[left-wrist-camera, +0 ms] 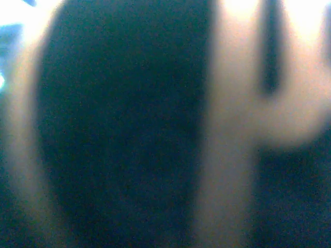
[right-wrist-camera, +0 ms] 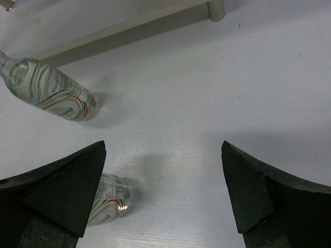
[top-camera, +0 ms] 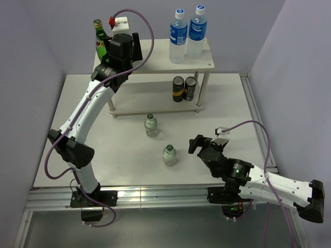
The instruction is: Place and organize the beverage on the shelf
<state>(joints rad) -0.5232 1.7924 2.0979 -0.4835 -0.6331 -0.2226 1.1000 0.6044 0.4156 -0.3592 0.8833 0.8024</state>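
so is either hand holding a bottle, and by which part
The right hand is open and empty. The left hand is at the green bottles on top of the shelf, but its fingers are hidden, so a hold cannot be told.

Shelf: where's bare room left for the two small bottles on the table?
Free: top board middle, between green bottles and blue-label bottles; lower board left of the two dark cans, widest patch. Crowded: top left, left arm over the green bottles.
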